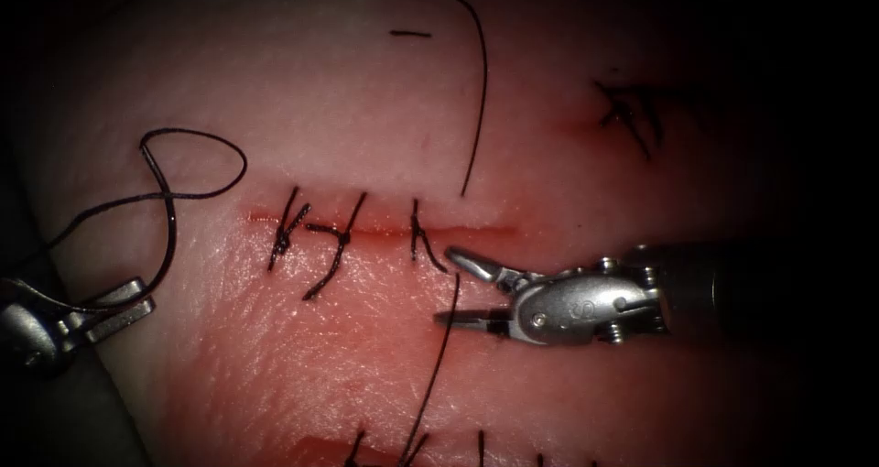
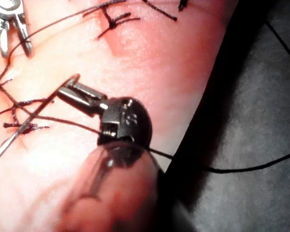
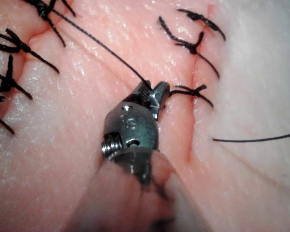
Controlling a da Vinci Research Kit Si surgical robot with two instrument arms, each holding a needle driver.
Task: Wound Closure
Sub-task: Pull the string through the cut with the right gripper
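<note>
Right hand [image 1: 455, 288] jaws apart, empty, astride thread [image 1: 479, 82] beside third stitch [image 1: 423, 240]; left hand [image 1: 128, 304] clamps needle at tissue's [image 1: 302, 357] left edge

Glistening moist tissue [image 1: 366, 339], shiny metal claw [image 1: 462, 288]

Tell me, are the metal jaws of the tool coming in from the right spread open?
Yes: in the endoscope view the right tool has its two jaws spread apart beside the rightmost stitch on the cut.

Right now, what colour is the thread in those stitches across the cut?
Black. The thread of the stitches stands out dark against the pink tissue, clearest in the endoscope view.
</note>
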